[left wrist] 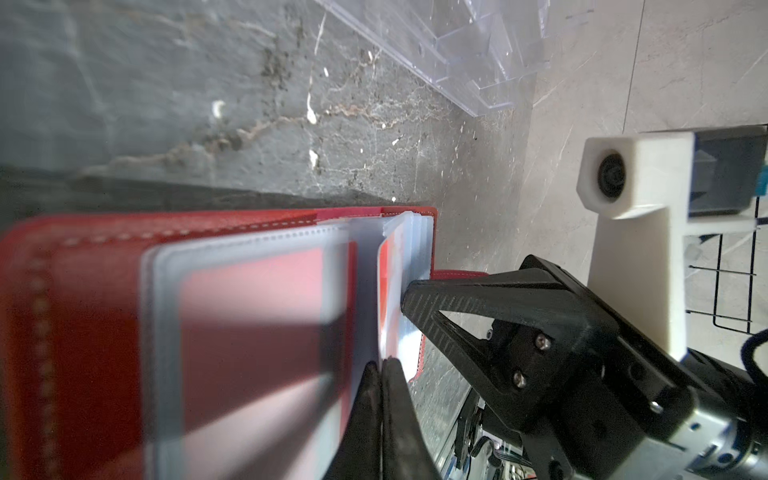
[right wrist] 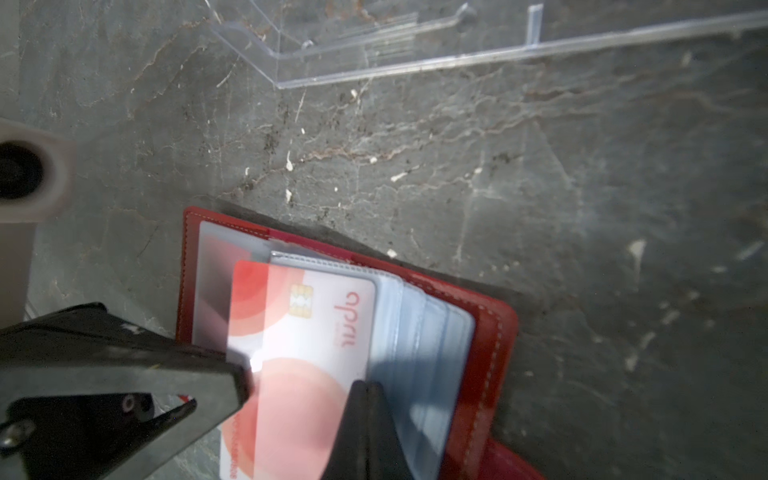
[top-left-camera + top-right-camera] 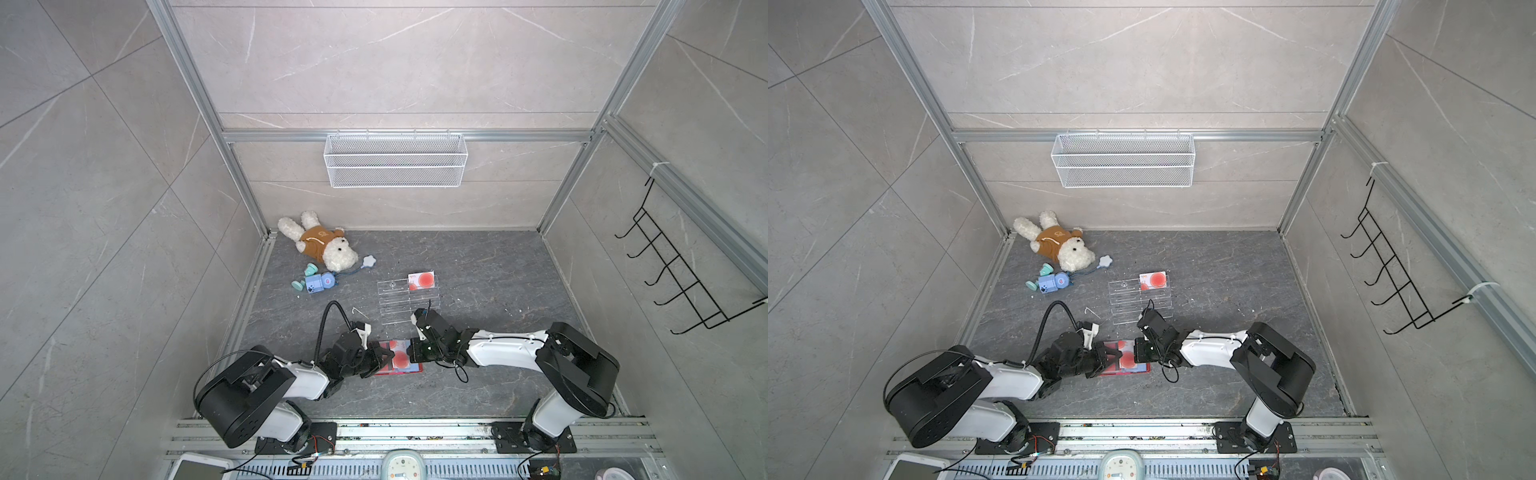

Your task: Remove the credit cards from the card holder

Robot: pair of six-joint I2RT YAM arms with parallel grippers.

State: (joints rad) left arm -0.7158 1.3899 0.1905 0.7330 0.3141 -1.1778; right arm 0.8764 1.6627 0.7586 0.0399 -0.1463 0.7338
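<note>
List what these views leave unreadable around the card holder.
- Top views: left gripper and right gripper cover the card holder; how many sleeves hold cards is hidden.
- Left wrist view: shut fingertips hide whether card or sleeve is pinched.
- Right wrist view: credit card cut off by the frame edge; side print blurred.

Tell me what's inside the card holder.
In the card holder, a credit card shows, partly out of its clear sleeve. The other sleeves overlap; any cards in them are hidden.
</note>
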